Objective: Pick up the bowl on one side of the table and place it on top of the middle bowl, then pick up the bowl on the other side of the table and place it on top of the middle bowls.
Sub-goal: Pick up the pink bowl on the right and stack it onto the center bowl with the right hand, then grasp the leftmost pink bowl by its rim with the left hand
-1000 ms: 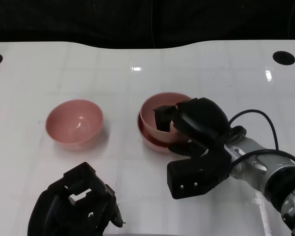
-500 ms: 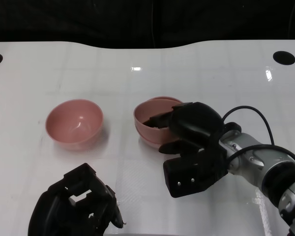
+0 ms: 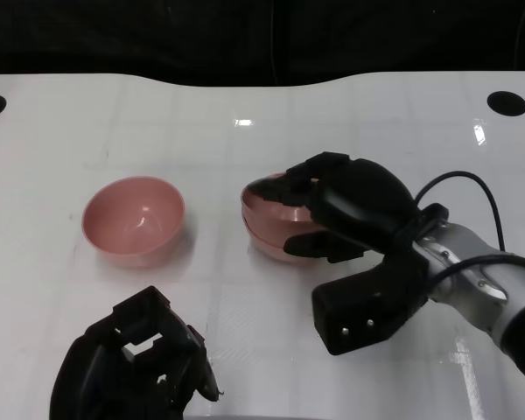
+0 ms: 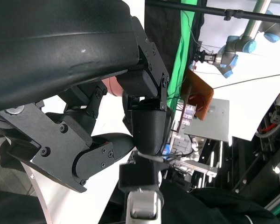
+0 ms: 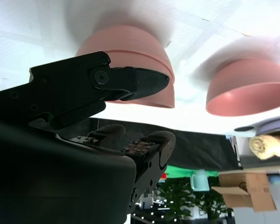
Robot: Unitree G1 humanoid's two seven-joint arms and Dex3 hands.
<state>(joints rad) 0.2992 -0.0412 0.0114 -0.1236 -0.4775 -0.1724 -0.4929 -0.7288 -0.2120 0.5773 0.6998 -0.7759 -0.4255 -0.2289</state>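
Right hand has seated its pink bowl into the middle bowl since a second ago, fingers now open; left hand idle, fingers curled in on nothing; left-side bowl remains next.

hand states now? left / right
Left hand: holds nothing, fingers curled in, low at the table's near edge.
Right hand: over the stacked bowls; fingers open.

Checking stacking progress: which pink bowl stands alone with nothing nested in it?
The left bowl, open and untouched. The middle bowls are nested, under the right robot hand.
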